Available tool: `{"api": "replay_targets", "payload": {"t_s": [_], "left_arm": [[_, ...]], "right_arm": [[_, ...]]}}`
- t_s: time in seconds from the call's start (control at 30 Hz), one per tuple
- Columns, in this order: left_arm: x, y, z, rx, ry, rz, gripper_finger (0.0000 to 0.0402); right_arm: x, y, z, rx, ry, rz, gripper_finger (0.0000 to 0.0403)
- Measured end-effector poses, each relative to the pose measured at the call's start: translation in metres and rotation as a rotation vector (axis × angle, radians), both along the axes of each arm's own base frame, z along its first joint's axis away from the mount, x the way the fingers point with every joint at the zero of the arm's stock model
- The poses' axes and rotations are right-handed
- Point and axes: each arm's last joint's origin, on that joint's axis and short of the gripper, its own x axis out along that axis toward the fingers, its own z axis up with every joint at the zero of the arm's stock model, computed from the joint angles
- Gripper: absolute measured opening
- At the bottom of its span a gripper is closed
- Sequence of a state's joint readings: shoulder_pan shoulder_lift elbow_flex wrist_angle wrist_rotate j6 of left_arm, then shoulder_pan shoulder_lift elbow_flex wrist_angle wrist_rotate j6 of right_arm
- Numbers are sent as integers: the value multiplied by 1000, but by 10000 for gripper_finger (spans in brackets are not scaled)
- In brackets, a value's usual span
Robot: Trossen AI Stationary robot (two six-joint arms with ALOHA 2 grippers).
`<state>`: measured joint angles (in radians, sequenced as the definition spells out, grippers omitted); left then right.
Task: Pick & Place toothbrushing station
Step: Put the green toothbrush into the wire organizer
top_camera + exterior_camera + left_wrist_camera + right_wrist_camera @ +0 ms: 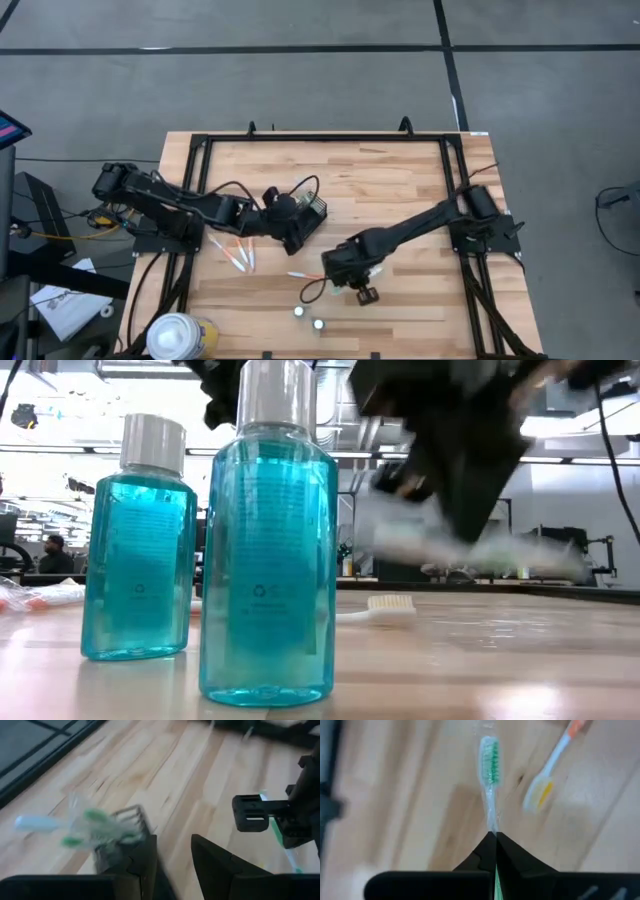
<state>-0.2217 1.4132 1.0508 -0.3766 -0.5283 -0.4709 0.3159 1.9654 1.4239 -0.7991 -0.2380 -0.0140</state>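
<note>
The black wire-mesh holder (312, 208) stands mid-table with a wrapped green toothbrush (95, 827) sticking out of it. My left gripper (172, 857) is right beside the holder (122, 842), fingers apart, with bare wood showing between them. My right gripper (366, 293) is nearer the front edge, shut on another green toothbrush (490, 765). An orange toothbrush (550, 770) lies on the wood beyond it. More toothbrushes (238, 256) lie flat left of centre. My left gripper has one finger (142, 860) against the holder's near corner (145, 836); whether it touches, I cannot tell. My right gripper pinches the green toothbrush's handle (491, 822) between its two shut fingers, coming steeply from above. The bristle head points away from the fingers. The low view shows the brush (480, 550) level and clear of the table.
Two blue bottles (135, 540) (268, 540) with white caps stand near the front edge, just left of my right gripper. A white-and-yellow round container (180, 335) sits at the front left corner. A black frame (330, 136) rims the table.
</note>
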Motion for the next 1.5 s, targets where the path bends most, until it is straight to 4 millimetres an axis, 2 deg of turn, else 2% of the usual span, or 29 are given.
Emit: {"api": "replay_targets", "payload": {"t_s": [0.2, 0.37, 0.5, 0.6, 0.7, 0.8, 0.87, 0.97, 1.07, 1.17, 1.3, 1.5], "left_arm": [[8, 13, 8, -17, -95, 10, 115], [9, 30, 18, 84, -112, -22, 115], [-1, 63, 47, 91, -270, 14, 115], [-25, 90, 86, 98, -478, 53, 115], [-65, 110, 128, 173, -709, 79, 115], [-112, 122, 158, 262, -863, 104, 113], [-141, 125, 169, 309, -908, 113, 109], [-179, 119, 179, 366, -954, 115, 102], [-205, 109, 178, 381, -922, 152, 96], [-221, 100, 170, 369, -845, 167, 95], [-229, 95, 160, 326, -761, 173, 95], [-223, 99, 152, 284, -676, 177, 95]], "right_arm": [[-27, -9, 76, 108, -125, -132, 0], [-45, -35, 137, 109, -371, -440, 0], [-50, -60, 173, 54, -639, -715, 0], [-52, -73, 185, -34, -775, -854, 0], [-49, -83, 188, -108, -848, -947, 0], [-41, -89, 182, -92, -958, -1018, 0], [-34, -95, 171, -42, -1060, -1074, 0], [-30, -106, 153, 34, -1192, -1161, 0], [-32, -117, 137, 54, -1254, -1235, 0], [-34, -126, 122, 19, -1225, -1291, 0], [-36, -133, 112, 13, -1223, -1316, 0], [-12, -139, 89, 53, -1251, -1324, 0]]}}
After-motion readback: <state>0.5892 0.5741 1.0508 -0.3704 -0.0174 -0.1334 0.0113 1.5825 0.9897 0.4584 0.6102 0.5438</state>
